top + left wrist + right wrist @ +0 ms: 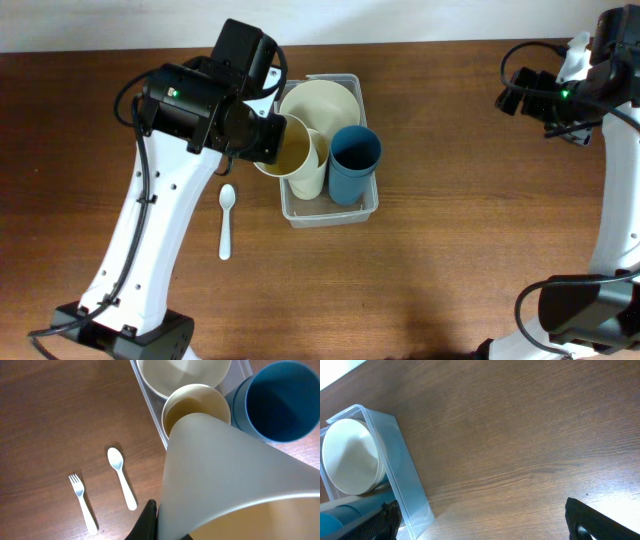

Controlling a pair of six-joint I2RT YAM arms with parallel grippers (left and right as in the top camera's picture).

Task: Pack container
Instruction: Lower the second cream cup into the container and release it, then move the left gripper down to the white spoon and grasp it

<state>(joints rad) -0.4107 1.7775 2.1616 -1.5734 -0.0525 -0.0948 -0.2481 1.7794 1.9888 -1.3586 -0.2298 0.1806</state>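
The left gripper (255, 135) pinches a tilted cream cup (284, 148). Just beneath its base sits the container (330, 216) — inside are a cream bowl (320, 105), a second cream cup (312, 172) and two nested blue cups (355, 160). A spoon (226, 220) and a fork (82, 502) lie beside the gripper on the table (450, 250). The right gripper (492, 522) — fingers spread, empty — hangs well apart from the container.

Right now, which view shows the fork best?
Left wrist: the whole white fork lies on the table beside the spoon. Overhead shows the spoon but no fork, probably hidden under the left arm. Right wrist shows neither.
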